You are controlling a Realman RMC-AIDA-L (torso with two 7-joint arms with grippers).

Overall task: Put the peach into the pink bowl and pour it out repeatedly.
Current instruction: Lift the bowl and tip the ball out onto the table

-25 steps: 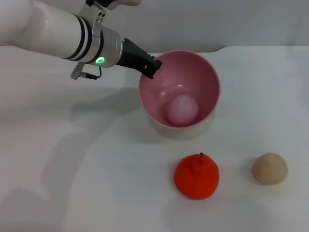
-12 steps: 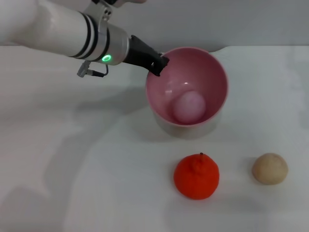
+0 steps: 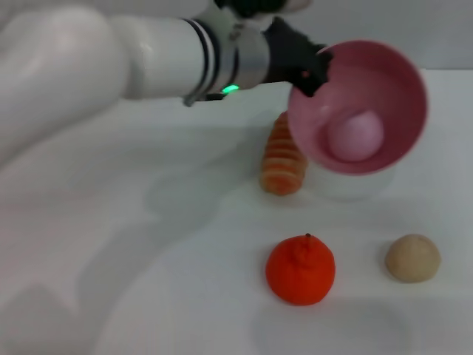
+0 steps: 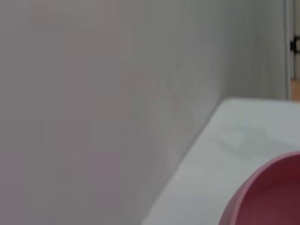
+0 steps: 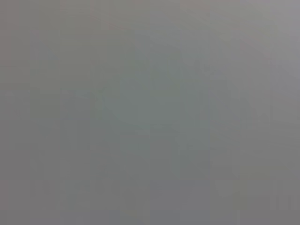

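Observation:
In the head view my left gripper point(image 3: 314, 70) is shut on the left rim of the pink bowl point(image 3: 392, 81) and holds it lifted above the table, tilted with its opening toward me. The pale-pink peach point(image 3: 356, 136) rests inside against the lower wall. The left wrist view shows only a curved part of the bowl's pink rim point(image 4: 267, 197) beside a grey wall. The right gripper is out of view; its wrist view is a blank grey.
A striped orange-and-tan bread-like toy point(image 3: 284, 157) lies on the white table just left of the bowl. A bright orange tangerine point(image 3: 300, 270) sits front centre. A beige round bun point(image 3: 412, 258) sits front right.
My left arm has lifted the bowl with the peach up and to the right and tilted it. The striped toy that was hidden behind it now shows.

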